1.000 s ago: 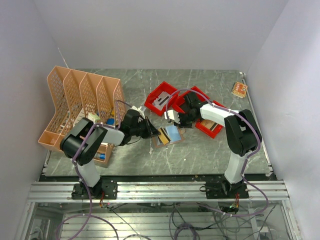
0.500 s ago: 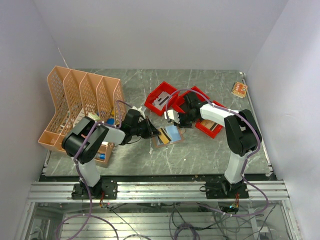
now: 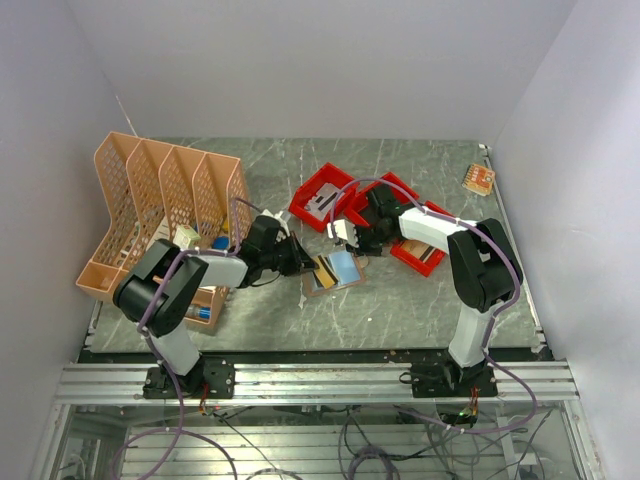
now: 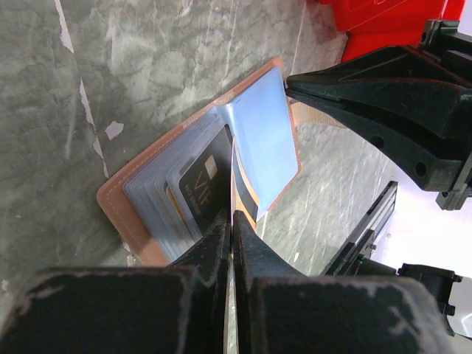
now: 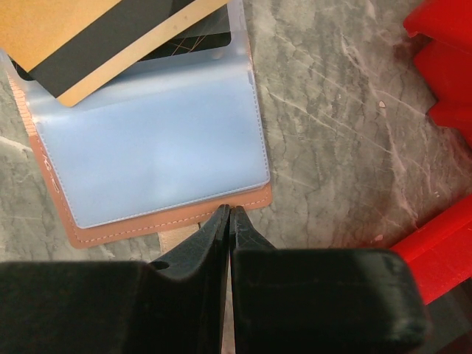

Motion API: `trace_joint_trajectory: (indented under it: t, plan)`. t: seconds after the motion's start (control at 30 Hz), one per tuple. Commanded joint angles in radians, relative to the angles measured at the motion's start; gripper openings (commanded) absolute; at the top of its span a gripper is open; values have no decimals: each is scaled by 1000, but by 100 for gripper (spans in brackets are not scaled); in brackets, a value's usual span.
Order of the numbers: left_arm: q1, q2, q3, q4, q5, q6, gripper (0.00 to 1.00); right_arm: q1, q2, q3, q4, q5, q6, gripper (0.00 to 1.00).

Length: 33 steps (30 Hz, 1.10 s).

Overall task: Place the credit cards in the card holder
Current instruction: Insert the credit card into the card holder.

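Note:
The card holder [image 3: 341,284] lies open on the table, tan with light blue sleeves [image 5: 155,147] and a black card [image 4: 200,181] in one pocket. My left gripper [image 3: 307,264] is shut on a gold credit card with a dark stripe [image 3: 325,270]. In the left wrist view that card [image 4: 249,198] stands edge-on from the shut fingers [image 4: 214,240], its far end between the sleeves. My right gripper [image 3: 351,243] is shut, and its tips [image 5: 230,211] rest on the holder's tan edge [image 5: 147,230] on the far side. The gold card [image 5: 96,37] overlaps the sleeve's top.
Red bins [image 3: 322,188] [image 3: 420,258] stand just behind and to the right of the holder, one holding a whitish card [image 3: 322,201]. A peach mesh file rack [image 3: 160,195] fills the left side. A small orange item [image 3: 479,179] sits at the back right corner.
The left arm's elbow has swung a little to the left while its gripper keeps the card at the holder. The right arm has not moved.

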Motion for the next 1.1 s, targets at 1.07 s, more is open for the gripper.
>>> trace_joint_trajectory:
  t: [1.07]
  plan:
    - [-19,52,33,-3,6,21,7,9,25,3,-4,-14,9,4]
